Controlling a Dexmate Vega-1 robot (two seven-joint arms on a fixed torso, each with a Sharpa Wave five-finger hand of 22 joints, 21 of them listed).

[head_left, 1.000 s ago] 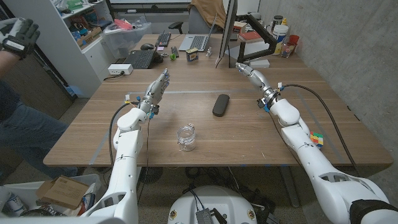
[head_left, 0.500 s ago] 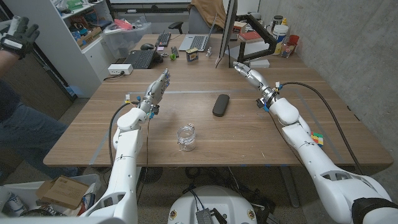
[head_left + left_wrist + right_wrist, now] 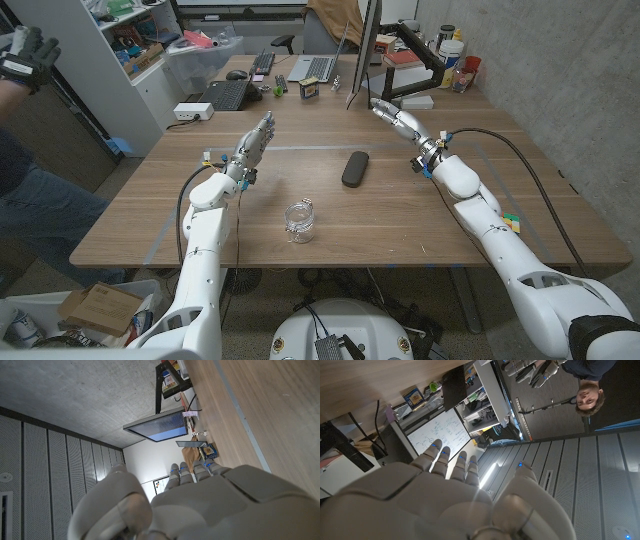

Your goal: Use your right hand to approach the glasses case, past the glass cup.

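Room, head view: wooden table (image 3: 400, 215) against a concrete wall, with a monitor (image 3: 364, 50), keyboards and clutter at the far end; a person's gloved hand (image 3: 25, 58) raised at the far left edge
Glasses case, head view: dark oblong glasses case (image 3: 354, 168) lying flat mid-table, apart from everything else
Glass cup, head view: glass cup (image 3: 299, 221) upright nearer the robot, to the left of the case and well apart from it
Right hand, head view: right hand (image 3: 396, 119) raised beyond and to the right of the case, fingers stretched out side by side, holding nothing
Left hand, head view: left hand (image 3: 257, 140) raised on the other side, fingers straight, nothing in it
Left wrist view: palm side of the left hand (image 3: 200, 500) with fingers extended toward the monitor (image 3: 157, 425); bare wood beside it
Right wrist view: right hand (image 3: 450, 490) with fingers extended and empty, aimed at the room beyond the table edge – case out of frame
Risk, judged: hand pointed away from the case, so a turn back toward it may overshoot
Risk, cup: a low forearm swing could clip the cup – likely tipping it, since glass slides and rolls
Risk, case: a fast descent could shove the smooth case away
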